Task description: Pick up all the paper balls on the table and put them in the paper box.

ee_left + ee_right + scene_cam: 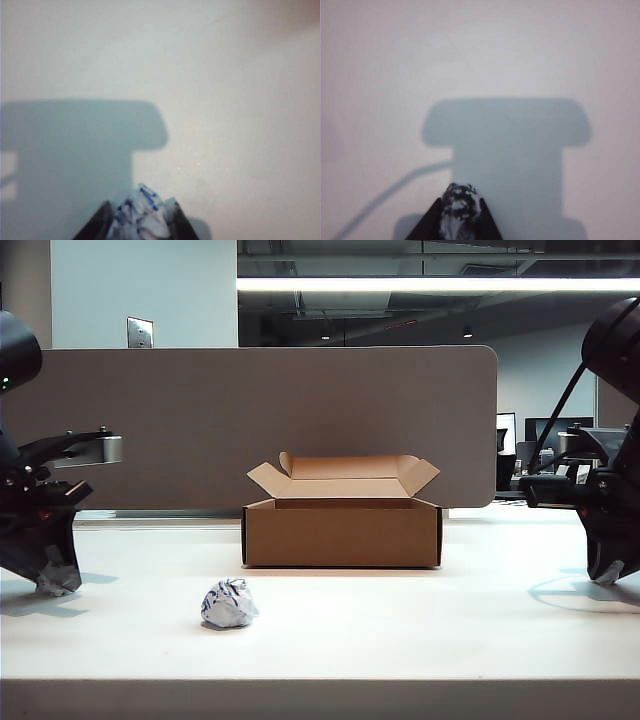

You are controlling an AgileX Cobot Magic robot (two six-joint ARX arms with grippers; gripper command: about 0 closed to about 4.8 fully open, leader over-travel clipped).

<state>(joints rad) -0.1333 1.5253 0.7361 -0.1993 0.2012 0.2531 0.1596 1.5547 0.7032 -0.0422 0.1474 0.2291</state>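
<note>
The grasping step is in hand on both sides. At the far left of the table (420,640), the left gripper (139,220) is lowered to the surface, and its dark jaws are drawn in against the two sides of a paper ball (141,217); in the exterior view that ball (57,578) is seen at the fingertips, resting on or just above the tabletop. At the far right, the right gripper (460,215) is likewise set low, its jaws narrowed around a second ball (460,207), of which only a pale scrap (608,572) is visible from outside. Whether either grip is yet firm cannot be told. A third ball (229,603) is left free on the table, in front of the box (342,530) and to the left of it.

Next, both balls are judged to need lifting clear of the table, carrying inward above the box's front wall and releasing into the opening; the loose ball must be fetched afterwards, most easily by the left arm.

The balls are crumpled white paper, irregular and faceted, marked with blue-black print; they are expected to compress and spring back under pressure. The box is low, rectangular brown cardboard, matte, its flaps standing open. The tabletop is smooth, white and flat, with soft shadows thrown across it.
</note>
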